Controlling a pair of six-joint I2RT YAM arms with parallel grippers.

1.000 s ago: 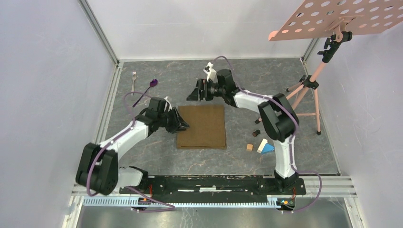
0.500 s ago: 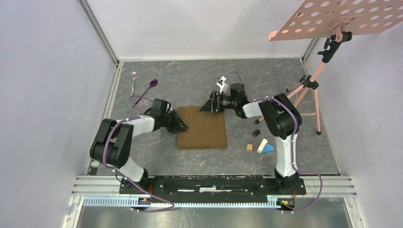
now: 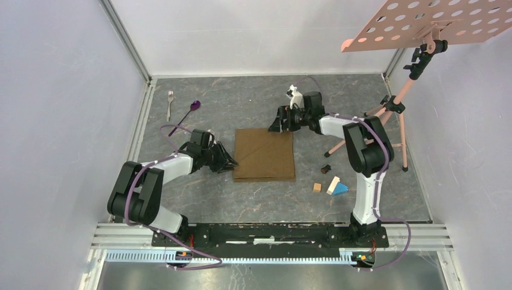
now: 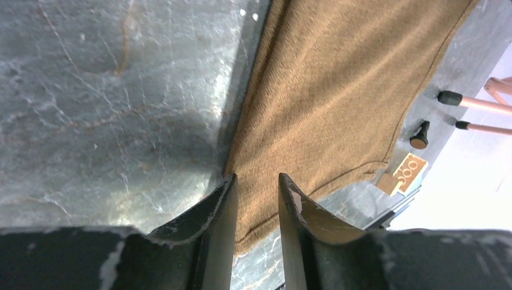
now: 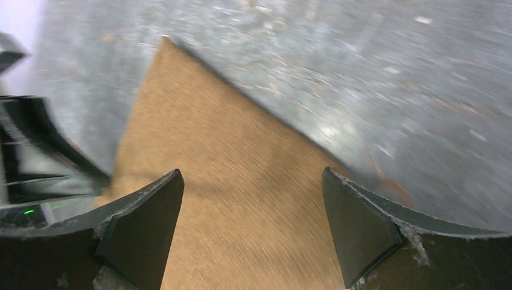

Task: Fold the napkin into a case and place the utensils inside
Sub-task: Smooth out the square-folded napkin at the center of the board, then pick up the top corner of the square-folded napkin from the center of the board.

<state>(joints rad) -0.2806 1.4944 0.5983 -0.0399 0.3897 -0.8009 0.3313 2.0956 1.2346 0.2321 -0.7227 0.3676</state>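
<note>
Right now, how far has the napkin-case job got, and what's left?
Done: little; the napkin lies as a broad rectangle with layers showing at its near edge, perhaps one fold, still far from narrow. In hand: the left hand is partly open at its left edge; the right hand is open over the far edge. Left: the remaining folds, then the fork and spoon, both lying at far left.
</note>
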